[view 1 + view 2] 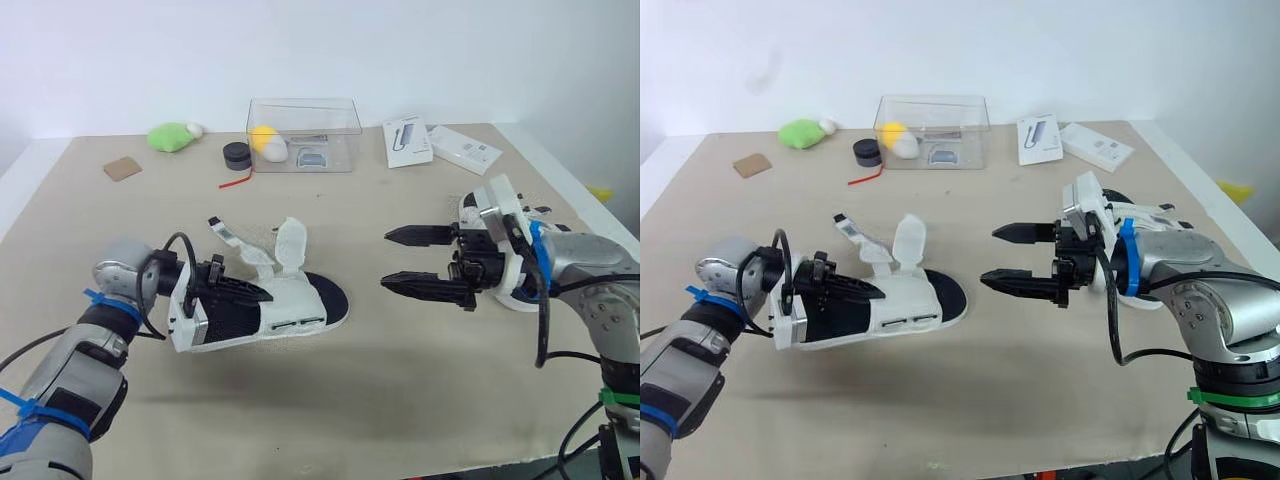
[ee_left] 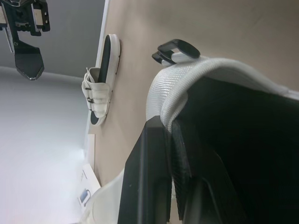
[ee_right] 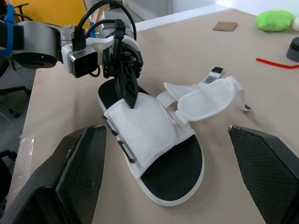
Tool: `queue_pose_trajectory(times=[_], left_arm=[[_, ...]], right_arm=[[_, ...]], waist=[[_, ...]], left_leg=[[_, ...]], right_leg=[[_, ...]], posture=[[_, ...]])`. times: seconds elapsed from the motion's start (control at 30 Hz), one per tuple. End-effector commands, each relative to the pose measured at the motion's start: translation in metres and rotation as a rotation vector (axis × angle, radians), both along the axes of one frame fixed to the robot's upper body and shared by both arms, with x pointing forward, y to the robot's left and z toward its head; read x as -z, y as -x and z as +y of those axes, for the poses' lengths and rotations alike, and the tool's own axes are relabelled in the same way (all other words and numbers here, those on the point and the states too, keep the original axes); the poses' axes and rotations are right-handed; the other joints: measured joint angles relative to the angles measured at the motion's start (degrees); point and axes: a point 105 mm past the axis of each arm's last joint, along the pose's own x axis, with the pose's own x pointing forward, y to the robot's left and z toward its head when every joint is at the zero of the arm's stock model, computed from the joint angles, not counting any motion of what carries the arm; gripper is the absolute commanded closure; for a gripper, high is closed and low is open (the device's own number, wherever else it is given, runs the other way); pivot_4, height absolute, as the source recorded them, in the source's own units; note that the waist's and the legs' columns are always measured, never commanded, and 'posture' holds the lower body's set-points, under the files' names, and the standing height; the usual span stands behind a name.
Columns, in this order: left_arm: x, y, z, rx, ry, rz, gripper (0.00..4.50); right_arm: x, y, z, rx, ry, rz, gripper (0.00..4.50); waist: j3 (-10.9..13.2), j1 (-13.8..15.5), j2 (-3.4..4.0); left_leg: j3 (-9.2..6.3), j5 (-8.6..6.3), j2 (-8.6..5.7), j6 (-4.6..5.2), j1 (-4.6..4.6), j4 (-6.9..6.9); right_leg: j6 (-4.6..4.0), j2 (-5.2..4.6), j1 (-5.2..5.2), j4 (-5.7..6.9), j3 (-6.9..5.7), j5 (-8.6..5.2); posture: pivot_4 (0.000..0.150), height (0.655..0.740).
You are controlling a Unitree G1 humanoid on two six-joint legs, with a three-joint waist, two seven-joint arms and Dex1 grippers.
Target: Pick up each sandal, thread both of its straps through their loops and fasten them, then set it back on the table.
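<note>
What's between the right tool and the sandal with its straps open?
Nothing, just bare table. The left eye view shows the right tool pointing at the sandal across it.

Bright, even overhead light leaves soft, faint shadows beside the sandal (image 1: 270, 305) on the table (image 1: 400, 380).

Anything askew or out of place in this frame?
Only the sandal in the left gripper: its white straps stand loose and flipped up, unthreaded, which fits an unfinished task. The right gripper hangs open near its toe. Nothing looks spilled or damaged.
</note>
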Motion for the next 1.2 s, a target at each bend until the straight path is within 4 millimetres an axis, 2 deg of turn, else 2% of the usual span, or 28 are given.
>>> queue_pose_trajectory(times=[0.03,0.1,0.13,0.17,0.23,0.3,0.33,0.37,0.4,0.53,0.57,0.73,0.77,0.8,0.87,0.9,1.2], left_arm=[[-0.012,-0.004,0.005,-0.03,0.041,-0.045,4.16],[-0.011,-0.006,0.007,-0.046,0.034,-0.044,3.5],[-0.011,-0.007,0.008,-0.054,0.032,-0.045,3.3],[-0.012,-0.007,0.009,-0.059,0.031,-0.046,2.72],[-0.01,-0.009,0.016,-0.098,0.04,-0.035,2.01],[-0.004,-0.01,0.024,-0.147,0.055,-0.012,1.02],[-0.003,-0.01,0.027,-0.163,0.059,-0.006,0.78],[-0.001,-0.011,0.029,-0.179,0.061,-0.002,0.22],[-0.001,-0.012,0.031,-0.196,0.06,0.001,0.1],[-0.005,-0.019,0.043,-0.291,0.124,0.008,0.1],[-0.006,-0.021,0.047,-0.319,0.147,0.011,0.0],[-0.015,-0.026,0.06,-0.432,0.274,0.031,0.0],[-0.017,-0.026,0.06,-0.443,0.298,0.029,0.0],[-0.019,-0.026,0.06,-0.458,0.322,0.029,0.0],[-0.021,-0.025,0.061,-0.497,0.356,0.039,0.0],[-0.021,-0.025,0.062,-0.524,0.372,0.054,0.0],[-0.03,-0.032,0.073,-0.805,0.623,0.347,0.0]], right_arm=[[-0.009,0.004,0.005,-0.031,-0.001,-0.043,0.0],[-0.01,0.003,0.005,-0.033,-0.001,-0.045,0.0],[-0.01,0.003,0.006,-0.035,-0.001,-0.046,0.0],[-0.01,0.003,0.006,-0.036,-0.001,-0.046,0.0],[-0.006,0.002,0.008,-0.038,0.008,-0.044,0.0],[-0.004,0.002,0.01,-0.04,0.006,-0.043,0.0],[-0.003,0.0,0.012,-0.034,0.008,-0.049,0.0],[-0.001,-0.002,0.013,-0.027,0.013,-0.056,0.0],[0.002,-0.003,0.014,-0.021,0.021,-0.061,0.0],[0.015,-0.012,0.019,0.018,0.041,-0.09,0.0],[0.018,-0.015,0.021,0.032,0.048,-0.101,0.53],[0.038,-0.028,0.035,0.091,0.058,-0.133,2.35],[0.044,-0.03,0.037,0.1,0.067,-0.139,3.02],[0.049,-0.032,0.039,0.111,0.076,-0.144,3.35],[0.06,-0.036,0.043,0.135,0.094,-0.151,4.31],[0.066,-0.037,0.044,0.141,0.105,-0.152,4.48],[0.107,-0.041,0.055,0.174,0.186,-0.099,4.48]], waist=[[0.0,0.01,0.0],[0.0,0.0,0.0],[0.0,0.0,0.0],[0.0,0.0,0.0],[0.0,0.0,0.0],[-0.01,-0.06,0.01],[-0.01,-0.1,0.01],[-0.01,-0.11,0.01],[-0.01,-0.09,0.01],[-0.01,0.0,-0.01],[-0.02,0.02,-0.02],[-0.04,-0.04,-0.04],[-0.04,-0.05,-0.04],[-0.04,-0.05,-0.04],[-0.05,-0.02,-0.06],[-0.05,-0.01,-0.07],[-0.06,0.01,-0.08]], left_leg=[[-0.01,0.0,-0.01,0.0,0.0,0.0],[0.01,0.0,-0.01,0.0,0.01,0.01],[0.02,0.0,-0.01,0.0,0.01,0.01],[0.01,0.0,0.0,0.0,0.01,0.01],[0.0,0.0,0.0,0.0,0.02,0.01],[0.02,0.0,0.02,0.0,0.04,0.01],[0.03,0.0,0.03,0.0,0.06,0.01],[0.05,0.0,0.04,0.0,0.07,0.0],[0.04,0.0,0.05,0.0,0.06,0.0],[0.04,0.0,0.03,0.0,0.04,0.03],[0.04,0.0,0.02,0.0,0.05,0.03],[0.07,0.0,0.04,0.0,0.06,0.03],[0.07,0.0,0.04,0.0,0.06,0.03],[0.08,0.0,0.05,0.0,0.07,0.02],[0.08,0.0,0.04,0.0,0.05,0.02],[0.09,0.0,0.05,0.0,0.05,0.02],[0.15,0.03,0.08,-0.04,0.14,0.02]], right_leg=[[0.01,-0.01,0.0,0.0,0.01,0.0],[0.03,-0.01,0.0,0.0,0.03,0.01],[0.03,-0.01,0.0,0.0,0.03,0.02],[0.03,-0.01,0.0,0.0,0.03,0.02],[0.03,0.0,0.01,0.0,0.02,0.02],[0.03,0.02,0.01,0.0,0.02,0.02],[0.02,0.02,0.01,0.0,0.03,0.02],[0.02,0.02,0.0,0.0,0.03,0.02],[0.02,0.03,0.0,0.0,0.02,0.02],[0.03,0.02,0.01,0.0,0.0,0.03],[0.04,0.01,0.02,0.0,0.0,0.03],[0.06,0.01,0.01,0.01,0.0,0.06],[0.05,0.01,0.01,0.01,-0.01,0.06],[0.04,0.0,0.01,0.02,0.0,0.07],[0.03,-0.03,0.0,0.03,-0.01,0.07],[0.03,-0.04,0.0,0.03,-0.01,0.08],[-0.03,-0.06,0.02,0.09,-0.06,0.12]], posture=[[0.15,0.74],[0.15,0.74],[0.15,0.74],[0.15,0.74],[0.15,0.74],[0.15,0.74],[0.15,0.74],[0.15,0.74],[0.15,0.74],[0.15,0.74],[0.15,0.74],[0.15,0.74],[0.15,0.74],[0.15,0.74],[0.15,0.74],[0.15,0.74],[0.15,0.74]])
